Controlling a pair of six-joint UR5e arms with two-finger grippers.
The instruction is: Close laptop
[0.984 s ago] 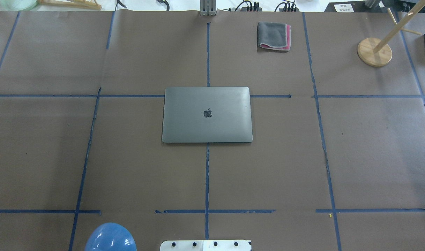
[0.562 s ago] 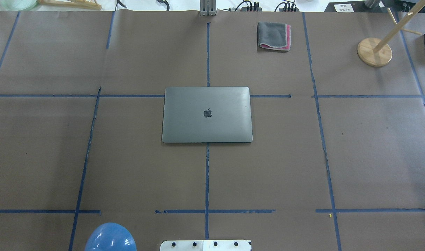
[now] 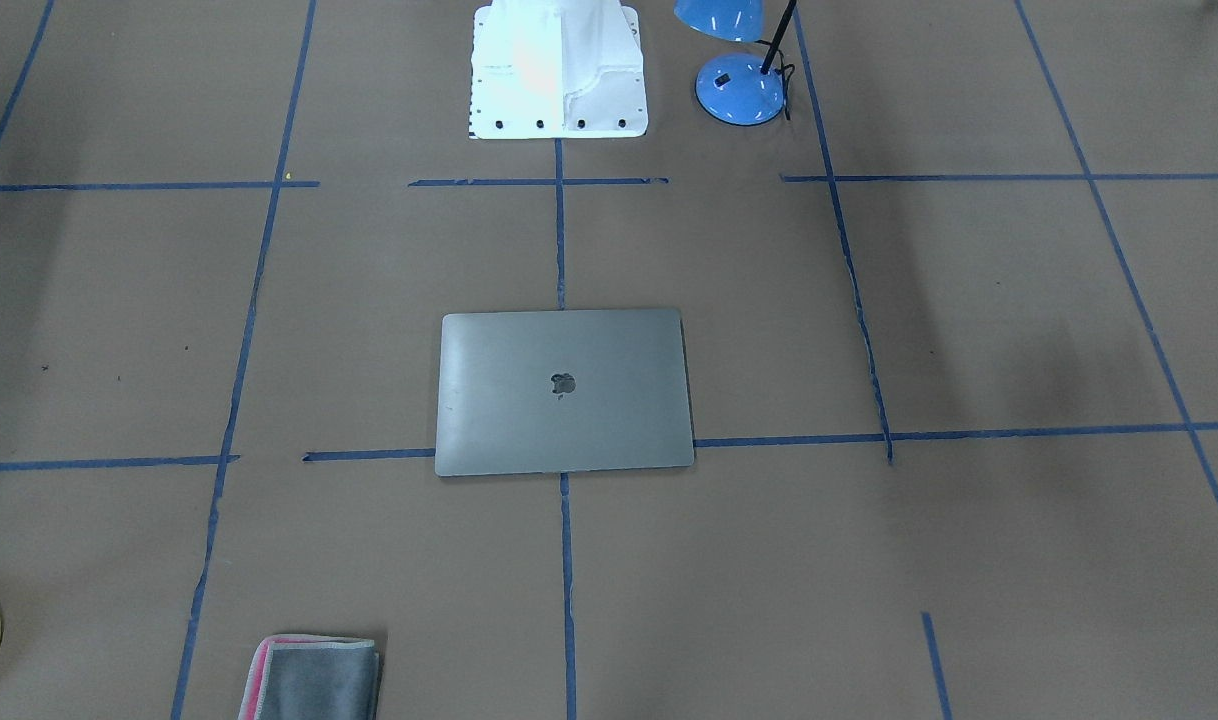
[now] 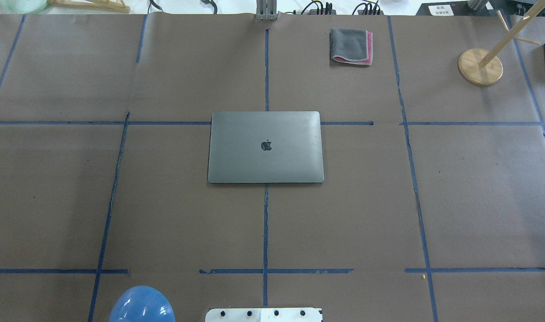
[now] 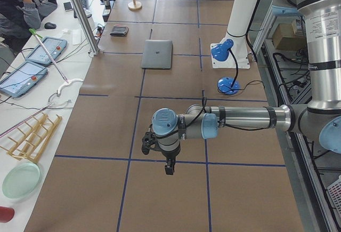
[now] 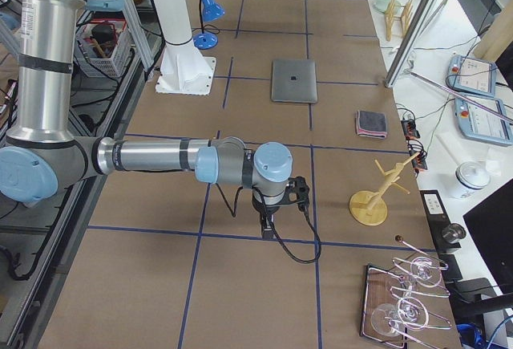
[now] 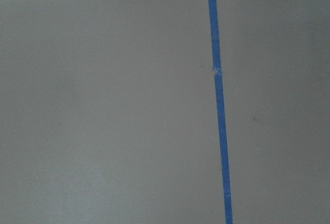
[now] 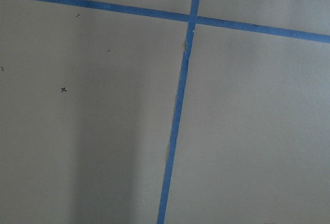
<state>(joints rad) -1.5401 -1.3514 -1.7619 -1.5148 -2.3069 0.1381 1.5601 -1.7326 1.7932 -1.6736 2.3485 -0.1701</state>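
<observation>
The space-grey laptop [image 4: 266, 146] lies flat in the middle of the table with its lid down and the dark apple logo facing up. It also shows in the front view [image 3: 564, 390] and both side views [image 5: 157, 54] [image 6: 294, 81]. My left gripper [image 5: 169, 168] hangs over the table's left end, far from the laptop. My right gripper [image 6: 267, 227] hangs over the right end, also far from it. Both show only in the side views, so I cannot tell whether they are open or shut. The wrist views show only brown paper and blue tape.
A folded grey cloth with a pink edge [image 4: 351, 46] lies at the back right. A wooden stand [image 4: 479, 66] is at the far right, a blue lamp [image 4: 141, 305] and the robot base [image 4: 263, 314] at the front. A person [image 5: 21, 2] sits beyond the table.
</observation>
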